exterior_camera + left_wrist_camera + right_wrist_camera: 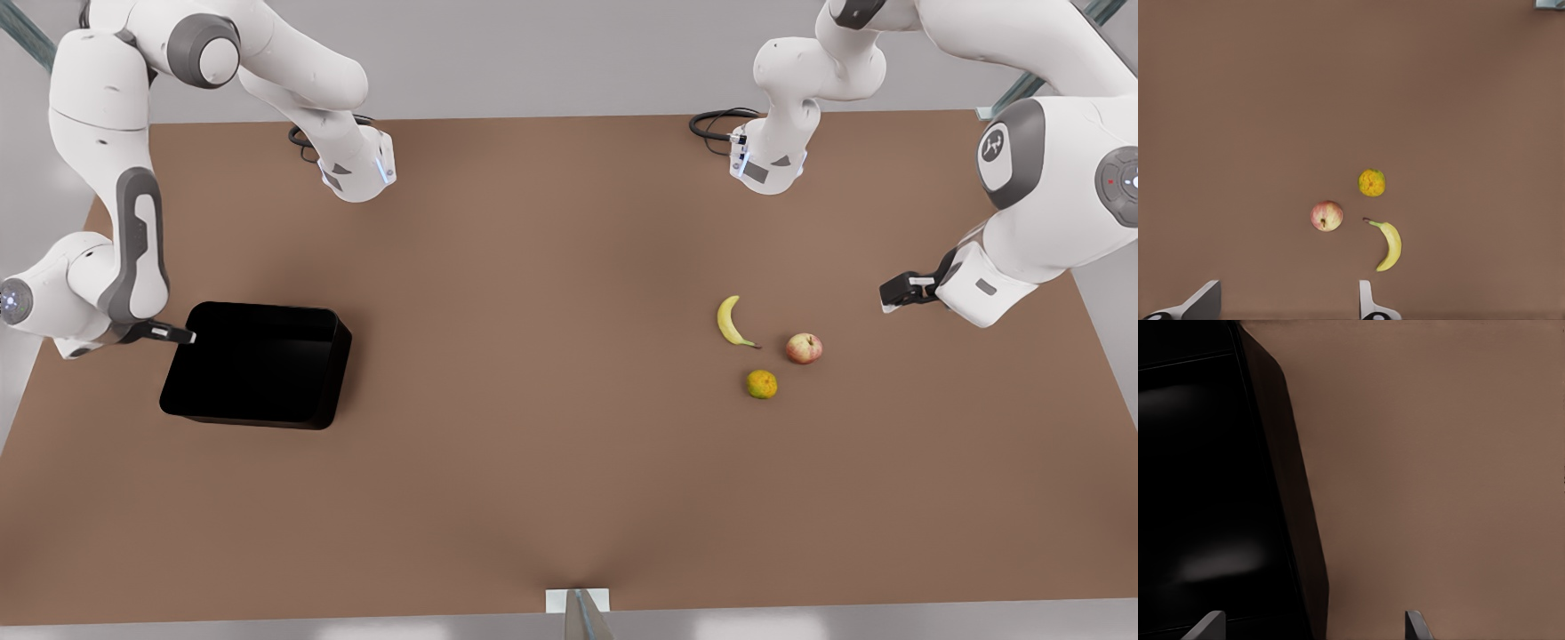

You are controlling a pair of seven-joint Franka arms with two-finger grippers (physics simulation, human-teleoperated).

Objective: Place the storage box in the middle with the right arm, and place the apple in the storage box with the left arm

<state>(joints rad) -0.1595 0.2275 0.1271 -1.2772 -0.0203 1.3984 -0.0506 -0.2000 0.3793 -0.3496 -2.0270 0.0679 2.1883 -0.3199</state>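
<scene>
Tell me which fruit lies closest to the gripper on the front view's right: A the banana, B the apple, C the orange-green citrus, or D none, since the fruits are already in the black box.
B: the apple lies nearest the left gripper, with the banana and citrus farther toward the storage box.

Black box and red-yellow apple on the table.
The box (258, 364) sits open, seemingly empty, on the front view's left; the apple (804, 348) rests far right.
</scene>
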